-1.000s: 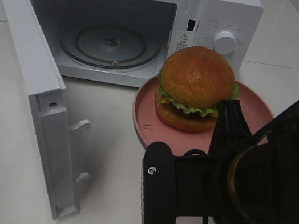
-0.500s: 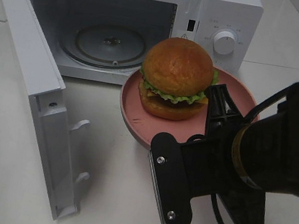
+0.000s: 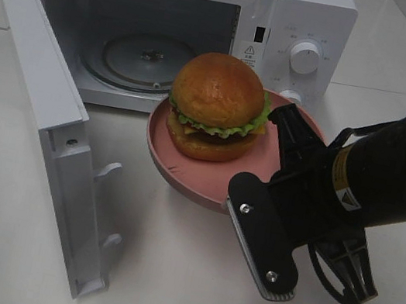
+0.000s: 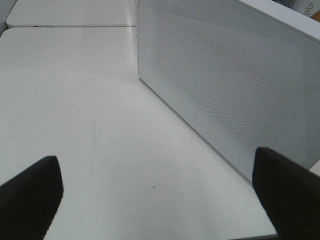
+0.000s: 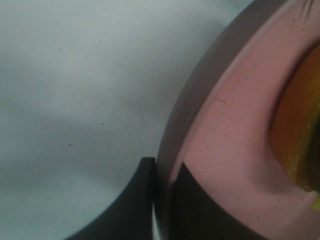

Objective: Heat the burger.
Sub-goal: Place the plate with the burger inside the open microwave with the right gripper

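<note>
The door (image 3: 38, 83) of the microwave (image 3: 320, 23) is open. Right pincer (image 5: 161, 175) is clenched on the rim of the pink plate (image 3: 183, 174). The burger (image 3: 218, 100) sits on it, just outside the cavity mouth. Left pincer (image 4: 160, 195) is released, empty. Remaining: insertion, door closure, heating.

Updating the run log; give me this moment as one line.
right gripper: shut on pink plate rim | burger: upright on plate | plate: before open microwave | left gripper: open, holding nothing
</note>
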